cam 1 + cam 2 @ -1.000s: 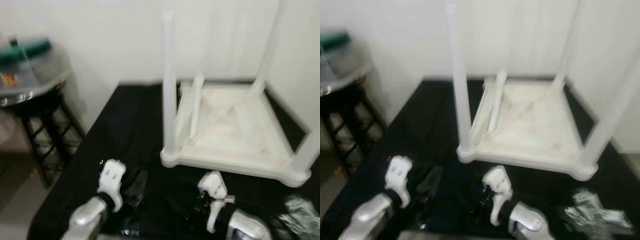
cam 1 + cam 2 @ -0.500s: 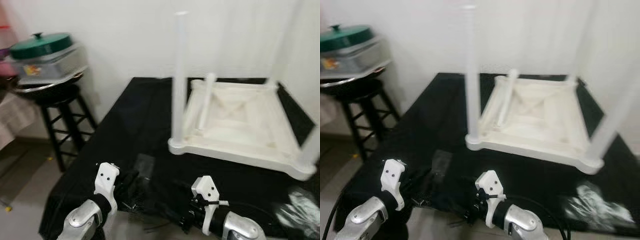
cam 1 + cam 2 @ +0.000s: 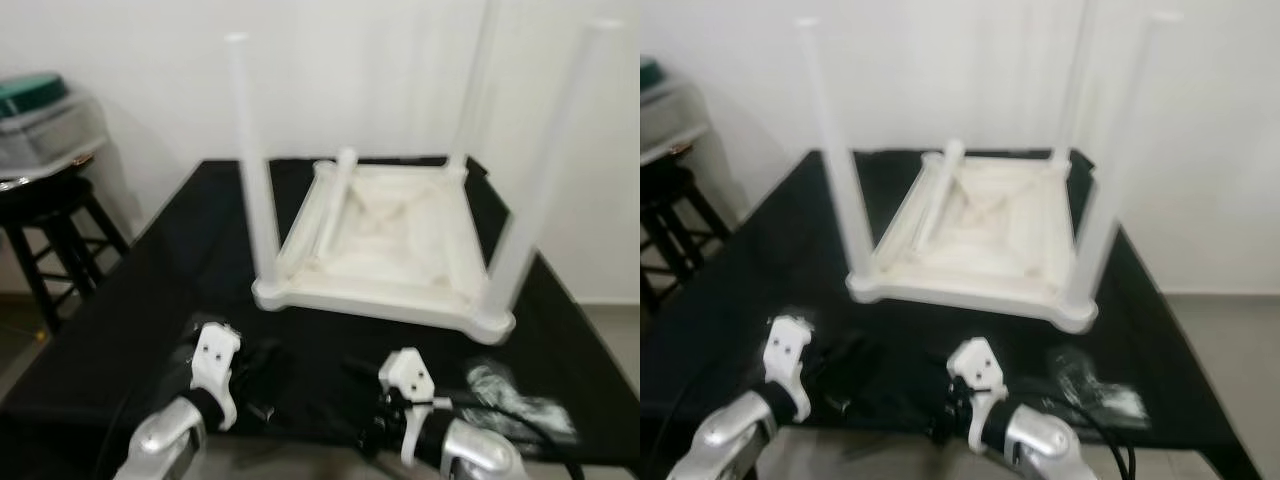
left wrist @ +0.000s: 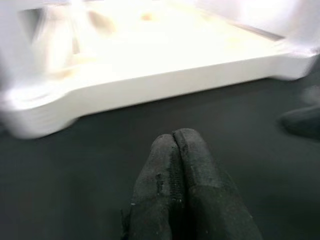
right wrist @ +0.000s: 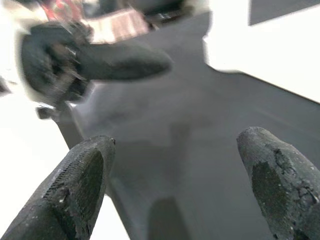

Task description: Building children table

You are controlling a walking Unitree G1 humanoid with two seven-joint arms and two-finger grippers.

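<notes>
Left end effector: fingers pressed together, holding nothing; it hovers low over the near edge of the desk.
Right end effector: fingers spread wide apart, empty; it hovers beside the left one, also at the near desk edge.
Plastic bag: crumpled clear bag lying on the desk just outboard of the right end effector; contents too blurred to tell.
Children's table: lies upside down on the desk, directly ahead of both end effectors and apart from them.
Reason for position: judged, top-down placement exposes the underside so the legs can be fitted from above.
Standing legs: three posts stand upright at the corners; the nearest two face the end effectors.
Loose leg: leans inside the frame toward the far left corner, beyond the left end effector; apparently not yet mounted.
Stool: dark, off the desk, far to the left, carrying a lidded container.
</notes>
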